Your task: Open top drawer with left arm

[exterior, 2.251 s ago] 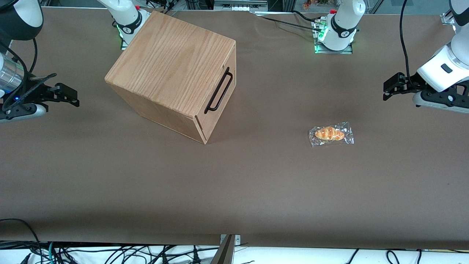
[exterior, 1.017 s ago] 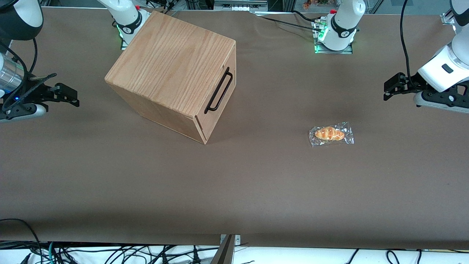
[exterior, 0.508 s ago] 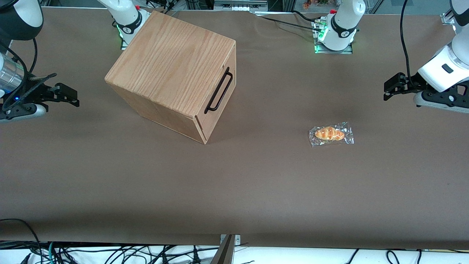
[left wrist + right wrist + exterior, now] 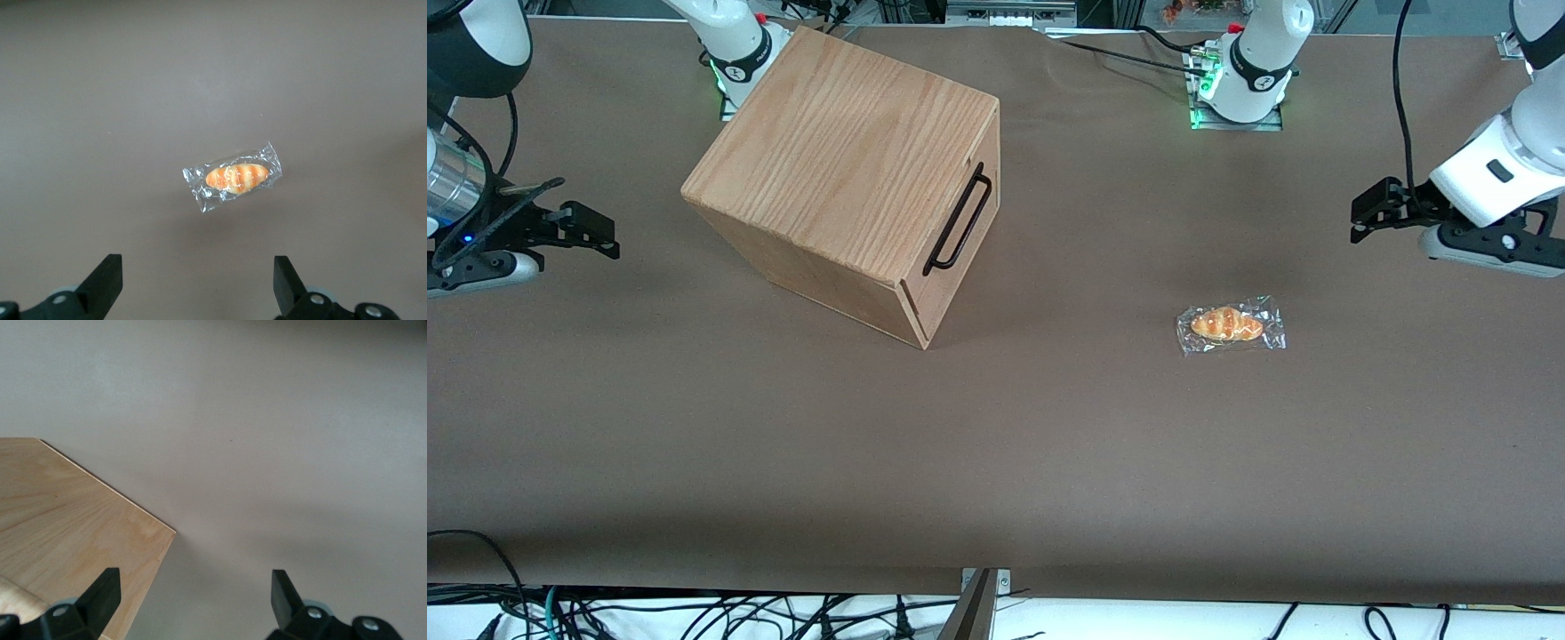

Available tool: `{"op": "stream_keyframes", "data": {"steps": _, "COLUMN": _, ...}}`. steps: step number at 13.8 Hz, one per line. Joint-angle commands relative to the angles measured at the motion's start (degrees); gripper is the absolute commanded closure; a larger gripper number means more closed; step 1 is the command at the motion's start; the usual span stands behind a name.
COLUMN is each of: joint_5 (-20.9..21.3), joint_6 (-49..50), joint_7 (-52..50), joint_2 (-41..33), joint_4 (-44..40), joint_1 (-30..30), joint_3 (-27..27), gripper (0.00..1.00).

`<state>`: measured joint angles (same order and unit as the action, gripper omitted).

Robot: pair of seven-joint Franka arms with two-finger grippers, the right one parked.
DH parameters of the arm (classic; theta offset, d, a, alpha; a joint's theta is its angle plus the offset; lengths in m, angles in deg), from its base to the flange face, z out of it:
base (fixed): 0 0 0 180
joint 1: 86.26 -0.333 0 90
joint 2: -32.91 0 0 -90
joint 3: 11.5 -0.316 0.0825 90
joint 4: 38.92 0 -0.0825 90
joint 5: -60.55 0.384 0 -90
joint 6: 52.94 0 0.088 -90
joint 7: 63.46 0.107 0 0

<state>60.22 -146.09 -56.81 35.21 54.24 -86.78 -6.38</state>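
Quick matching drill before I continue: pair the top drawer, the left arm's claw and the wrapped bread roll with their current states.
Things:
1. top drawer
2. left arm's claw
3. wrapped bread roll

States:
A. lying flat on the brown table, untouched
B. open, holding nothing, at the working arm's end of the table
C. shut, its black handle free

Pairs: 1-C, 2-B, 3-A

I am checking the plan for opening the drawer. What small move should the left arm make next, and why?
Probably carry the open hand toward the handle. The hand hangs far from the shut drawer, above the table near the wrapped bread, holding nothing.
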Motion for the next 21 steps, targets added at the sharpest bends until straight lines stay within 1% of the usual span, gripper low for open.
{"op": "stream_keyframes", "data": {"steps": 1, "joint_5": -7.9, "joint_6": 2.2, "joint_7": 0.0, "joint_2": 3.8, "joint_4": -0.2, "joint_1": -0.1, "joint_3": 0.0, "gripper": 0.0}}
{"op": "stream_keyframes", "data": {"steps": 2, "joint_5": -13.7, "joint_6": 3.8, "joint_7": -0.1, "joint_2": 6.5, "joint_4": -0.3, "joint_1": -0.5, "joint_3": 0.0, "gripper": 0.0}}
{"op": "stream_keyframes", "data": {"steps": 4, "joint_5": -15.8, "joint_6": 4.5, "joint_7": -0.6, "joint_2": 8.8, "joint_4": -0.3, "joint_1": 1.9, "joint_3": 0.8, "gripper": 0.0}}
{"op": "stream_keyframes", "data": {"steps": 6, "joint_5": -16.4, "joint_6": 3.8, "joint_7": -0.5, "joint_2": 12.4, "joint_4": -0.6, "joint_1": 5.1, "joint_3": 2.7, "gripper": 0.0}}
{"op": "stream_keyframes", "data": {"steps": 8, "joint_5": -19.7, "joint_6": 1.0, "joint_7": -0.8, "joint_2": 15.8, "joint_4": -1.3, "joint_1": 9.1, "joint_3": 3.6, "gripper": 0.0}}
{"op": "stream_keyframes", "data": {"steps": 10, "joint_5": -22.6, "joint_6": -3.9, "joint_7": -1.3, "joint_2": 16.8, "joint_4": -1.3, "joint_1": 14.7, "joint_3": 3.7, "gripper": 0.0}}
{"op": "stream_keyframes", "data": {"steps": 15, "joint_5": -31.6, "joint_6": -14.5, "joint_7": -5.0, "joint_2": 20.9, "joint_4": -3.0, "joint_1": 24.1, "joint_3": 3.6, "gripper": 0.0}}
{"op": "stream_keyframes", "data": {"steps": 18, "joint_5": -32.0, "joint_6": -19.7, "joint_7": -9.4, "joint_2": 23.9, "joint_4": -4.6, "joint_1": 28.4, "joint_3": 3.7, "gripper": 0.0}}
{"op": "stream_keyframes", "data": {"steps": 20, "joint_5": -32.2, "joint_6": -20.4, "joint_7": -10.9, "joint_2": 25.5, "joint_4": -5.6, "joint_1": 30.0, "joint_3": 3.7, "gripper": 0.0}}
{"op": "stream_keyframes", "data": {"steps": 21, "joint_5": -33.3, "joint_6": -20.4, "joint_7": -11.7, "joint_2": 25.9, "joint_4": -5.9, "joint_1": 30.5, "joint_3": 3.7, "gripper": 0.0}}
